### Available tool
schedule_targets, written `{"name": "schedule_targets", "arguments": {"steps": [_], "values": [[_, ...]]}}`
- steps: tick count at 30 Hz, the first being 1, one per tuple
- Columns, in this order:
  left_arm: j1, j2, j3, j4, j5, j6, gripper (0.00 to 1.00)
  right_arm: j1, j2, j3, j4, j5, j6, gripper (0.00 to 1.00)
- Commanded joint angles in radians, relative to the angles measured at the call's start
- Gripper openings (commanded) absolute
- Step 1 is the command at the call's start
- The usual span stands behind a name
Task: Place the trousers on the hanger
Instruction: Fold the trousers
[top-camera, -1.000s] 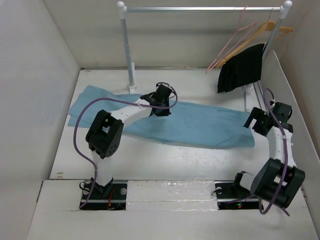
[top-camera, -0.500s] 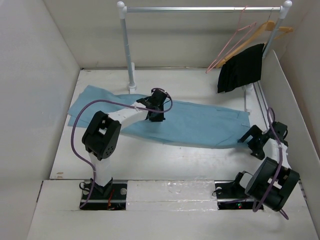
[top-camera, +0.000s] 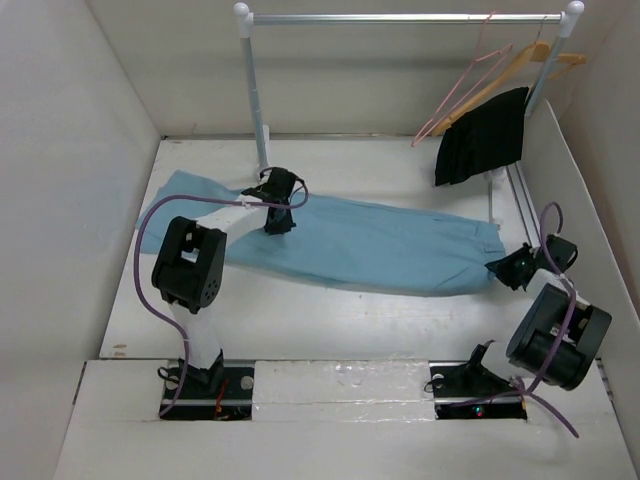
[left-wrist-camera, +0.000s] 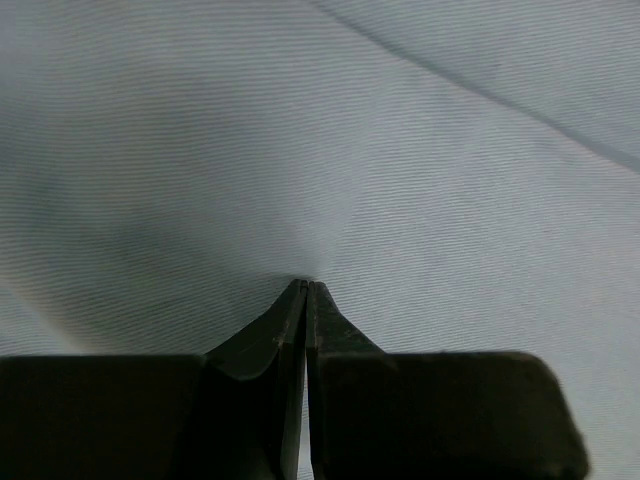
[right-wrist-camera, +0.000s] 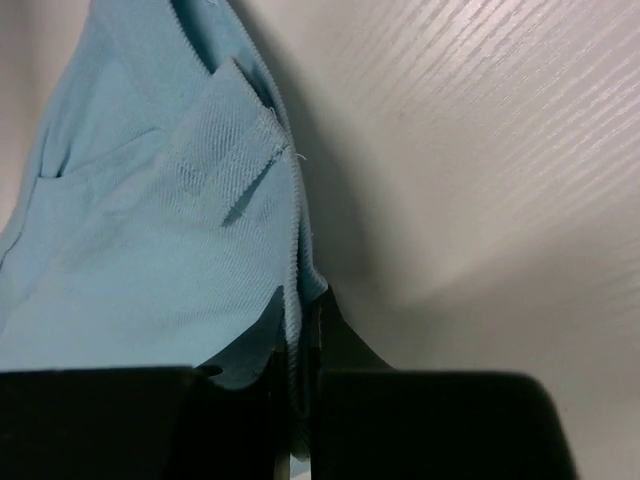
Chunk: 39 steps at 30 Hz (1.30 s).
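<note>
Trousers (top-camera: 390, 245): flat on the table (top-camera: 330, 320), long axis left to right.
Right gripper (top-camera: 497, 266): clamped on their right-end edge, nearer the pink hanger (top-camera: 470, 80).
Left gripper (top-camera: 277, 220): jaws together, tips on cloth toward the left end.

Silver metal clothes rail on white posts (top-camera: 400, 17): is standing across the far side. Small black cloth garment (top-camera: 483, 138): is hanging far right.

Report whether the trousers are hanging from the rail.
No: the trousers lie spread flat on the table, well below the rail.
</note>
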Motion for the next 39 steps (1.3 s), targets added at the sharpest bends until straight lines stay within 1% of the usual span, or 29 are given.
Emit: {"name": "schedule_targets", "arguments": {"steps": [1, 2, 3, 6, 7, 10, 11, 13, 14, 15, 16, 17, 18, 20, 21, 23, 25, 27, 28, 29, 30, 31, 32, 33, 34, 35, 36, 37, 39], "values": [[-0.007, -0.021, -0.025, -0.042, -0.015, 0.015, 0.0, -0.003, -0.097, 0.121, -0.09, 0.075, -0.054, 0.0], [-0.007, -0.003, -0.03, -0.048, 0.002, 0.015, 0.0, -0.003, -0.17, 0.161, -0.129, 0.098, -0.1, 0.0], [-0.017, 0.005, -0.042, -0.053, 0.01, 0.017, 0.0, -0.003, -0.205, 0.198, -0.164, 0.142, -0.12, 0.0], [-0.076, 0.03, -0.048, -0.071, 0.013, 0.026, 0.0, 0.006, -0.291, 0.368, -0.299, 0.2, -0.189, 0.0], [-0.096, 0.033, -0.05, -0.073, 0.018, 0.027, 0.0, 0.021, -0.295, 0.469, -0.378, 0.219, -0.213, 0.0], [-0.189, 0.048, -0.039, -0.077, 0.074, 0.029, 0.0, 0.046, -0.328, 0.563, -0.433, 0.225, -0.26, 0.0], [-0.239, 0.071, -0.028, -0.085, 0.112, 0.028, 0.0, 0.059, -0.338, 0.609, -0.445, 0.228, -0.275, 0.0], [-0.292, 0.097, 0.025, -0.1, 0.153, 0.023, 0.0, 0.093, -0.362, 0.657, -0.502, 0.247, -0.293, 0.0], [-0.342, 0.132, 0.047, -0.106, 0.21, 0.018, 0.0, 0.11, -0.368, 0.697, -0.519, 0.257, -0.313, 0.0], [-0.365, 0.151, 0.098, -0.116, 0.282, 0.006, 0.0, 0.142, -0.387, 0.714, -0.552, 0.274, -0.333, 0.0], [-0.387, 0.169, 0.129, -0.12, 0.283, 0.0, 0.0, 0.162, -0.396, 0.731, -0.571, 0.289, -0.333, 0.0], [-0.407, 0.213, 0.162, -0.123, 0.35, -0.005, 0.0, 0.185, -0.404, 0.744, -0.585, 0.303, -0.353, 0.0], [-0.45, 0.238, 0.239, -0.151, 0.37, -0.009, 0.0, 0.204, -0.413, 0.761, -0.6, 0.319, -0.362, 0.0], [-0.491, 0.295, 0.324, -0.191, 0.36, -0.011, 0.0, 0.259, -0.434, 0.777, -0.631, 0.336, -0.384, 0.0], [-0.519, 0.31, 0.394, -0.233, 0.346, -0.011, 0.0, 0.277, -0.436, 0.786, -0.635, 0.328, -0.387, 0.0], [-0.519, 0.316, 0.435, -0.255, 0.34, -0.043, 0.0, 0.331, -0.437, 0.788, -0.613, 0.279, -0.395, 0.0], [-0.454, 0.278, 0.421, -0.245, 0.338, -0.081, 0.0, 0.369, -0.425, 0.801, -0.603, 0.212, -0.393, 0.0], [-0.395, 0.159, 0.365, -0.203, 0.331, -0.118, 0.01, 0.435, -0.413, 0.806, -0.585, 0.155, -0.373, 0.0], [-0.328, 0.113, 0.346, -0.194, 0.308, -0.121, 0.02, 0.469, -0.41, 0.804, -0.55, 0.149, -0.361, 0.0], [-0.294, 0.009, 0.328, -0.186, 0.289, -0.123, 0.02, 0.512, -0.405, 0.81, -0.54, 0.155, -0.337, 0.0], [-0.257, -0.045, 0.306, -0.189, 0.268, -0.117, 0.03, 0.611, -0.382, 0.818, -0.53, 0.183, -0.324, 0.0], [-0.22, -0.093, 0.298, -0.195, 0.245, -0.111, 0.04, 0.665, -0.366, 0.826, -0.502, 0.197, -0.312, 0.0], [-0.147, -0.189, 0.297, -0.199, 0.202, -0.101, 0.05, 0.719, -0.346, 0.841, -0.488, 0.211, -0.284, 0.0], [-0.108, -0.232, 0.289, -0.211, 0.184, -0.095, 0.08, 0.772, -0.326, 0.849, -0.47, 0.239, -0.269, 0.0], [-0.072, -0.271, 0.286, -0.217, 0.171, -0.089, 0.09, 0.881, -0.28, 0.855, -0.432, 0.26, -0.255, 0.0], [-0.033, -0.341, 0.282, -0.223, 0.17, -0.088, 0.09, 0.935, -0.255, 0.873, -0.416, 0.283, -0.228, 0.0], [0.036, -0.375, 0.268, -0.222, 0.171, -0.088, 0.1, 0.987, -0.231, 0.89, -0.398, 0.326, -0.218, 0.0], [0.065, -0.403, 0.256, -0.217, 0.171, -0.089, 0.11, 1.085, -0.168, 0.906, -0.37, 0.354, -0.209, 0.0], [0.142, -0.478, 0.211, -0.191, 0.174, -0.094, 0.12, 1.171, -0.096, 0.968, -0.344, 0.429, -0.194, 0.0]]}}
